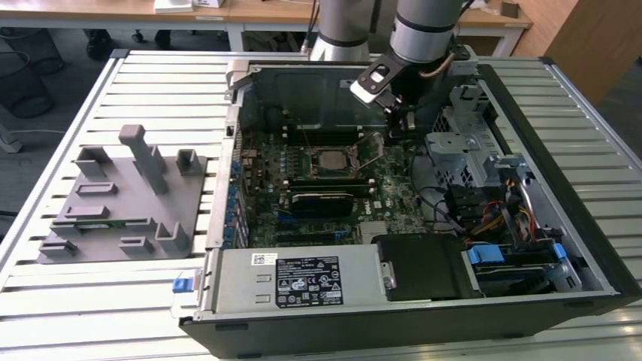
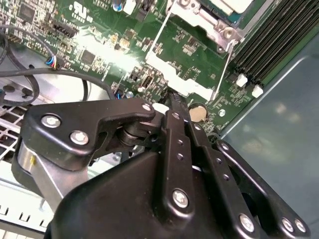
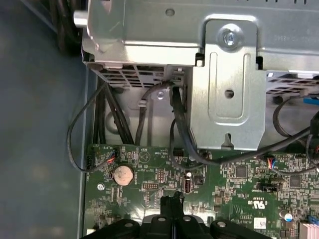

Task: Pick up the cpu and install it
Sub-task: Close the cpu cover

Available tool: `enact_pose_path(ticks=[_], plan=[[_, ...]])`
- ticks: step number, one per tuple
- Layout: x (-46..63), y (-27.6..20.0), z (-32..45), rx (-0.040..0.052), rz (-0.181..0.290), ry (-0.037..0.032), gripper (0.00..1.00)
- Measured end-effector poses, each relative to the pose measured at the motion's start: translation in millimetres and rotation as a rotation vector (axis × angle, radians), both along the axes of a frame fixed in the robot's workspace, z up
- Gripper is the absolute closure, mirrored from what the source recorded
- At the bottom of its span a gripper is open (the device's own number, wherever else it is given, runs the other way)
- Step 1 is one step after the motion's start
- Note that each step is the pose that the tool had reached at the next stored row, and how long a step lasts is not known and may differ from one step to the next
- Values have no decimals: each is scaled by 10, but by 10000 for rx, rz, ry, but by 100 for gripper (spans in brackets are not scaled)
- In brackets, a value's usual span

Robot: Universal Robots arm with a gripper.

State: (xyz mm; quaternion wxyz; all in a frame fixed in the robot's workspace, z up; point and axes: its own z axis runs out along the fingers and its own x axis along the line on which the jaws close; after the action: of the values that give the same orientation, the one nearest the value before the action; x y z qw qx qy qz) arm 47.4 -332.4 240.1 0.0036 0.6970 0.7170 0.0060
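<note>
The cpu (image 1: 329, 159) is a silver square lying in the socket at the middle of the motherboard (image 1: 301, 226) inside the open computer case. A corner of its pale lid and the socket's metal frame (image 2: 219, 27) appear in the second wrist view. My gripper (image 1: 396, 133) hangs inside the case, toward the exterior view's right of the socket and slightly above the board. Its black fingers (image 2: 175, 107) are pressed together, and I see nothing between them. The tips (image 3: 172, 201) hover over the green board near a round coin battery (image 3: 123, 175).
A metal drive cage (image 1: 456, 147) with black cables stands close beside the gripper. A grey fixture plate (image 1: 120, 199) with upright blocks lies on the slatted table at the exterior view's left. The power supply (image 1: 301, 280) and a black block (image 1: 426, 267) fill the case's near end.
</note>
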Motion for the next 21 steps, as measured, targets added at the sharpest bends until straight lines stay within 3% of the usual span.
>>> enact_pose_path(ticks=[21], plan=[[-268, 0, -1, 4, 0, 0, 89]])
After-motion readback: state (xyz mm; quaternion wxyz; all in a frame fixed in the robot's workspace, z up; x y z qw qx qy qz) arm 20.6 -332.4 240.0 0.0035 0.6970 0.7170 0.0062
